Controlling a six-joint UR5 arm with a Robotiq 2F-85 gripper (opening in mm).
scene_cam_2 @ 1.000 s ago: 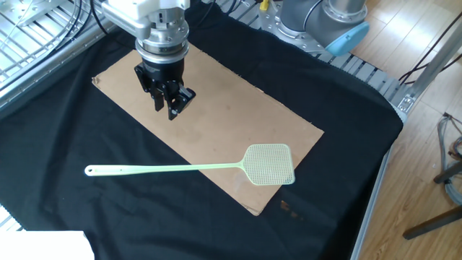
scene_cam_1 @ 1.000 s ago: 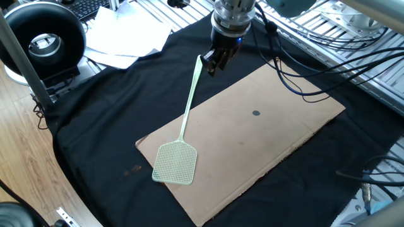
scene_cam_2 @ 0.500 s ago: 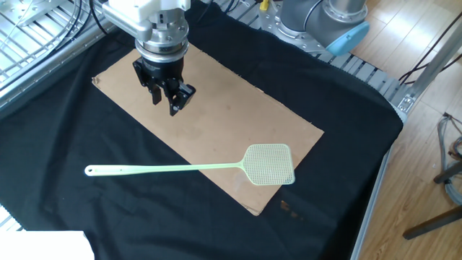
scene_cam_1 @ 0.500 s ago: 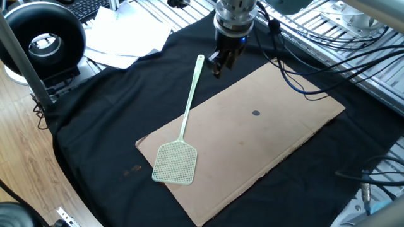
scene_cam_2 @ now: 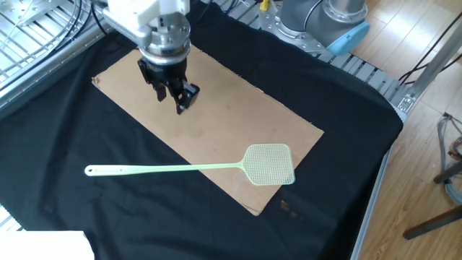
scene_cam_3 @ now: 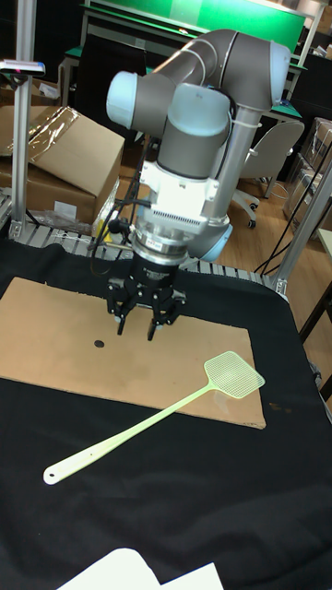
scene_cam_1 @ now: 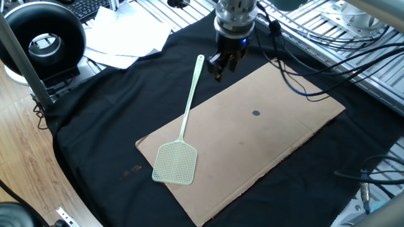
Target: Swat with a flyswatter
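Observation:
The pale green flyswatter (scene_cam_1: 187,107) lies flat and free. Its mesh head (scene_cam_2: 271,163) rests on the near corner of a brown cardboard sheet (scene_cam_1: 265,145), and its thin handle (scene_cam_3: 138,430) runs out onto the black cloth. My gripper (scene_cam_1: 222,68) hangs above the cardboard's far end, beside the handle's tip and apart from it. In the tall fixed view the gripper (scene_cam_3: 136,328) points down with its fingers spread, open and holding nothing. The other fixed view shows the gripper (scene_cam_2: 173,99) well away from the handle.
A small dark spot (scene_cam_1: 255,113) marks the cardboard. White papers (scene_cam_1: 126,38) and a black round device (scene_cam_1: 44,39) sit at the far left. Cables (scene_cam_1: 303,75) trail on the right beside aluminium framing. The table edge (scene_cam_2: 375,188) drops off near the mesh head.
My gripper has shifted slightly across the cardboard and turned a little about its wrist. The flyswatter has not moved.

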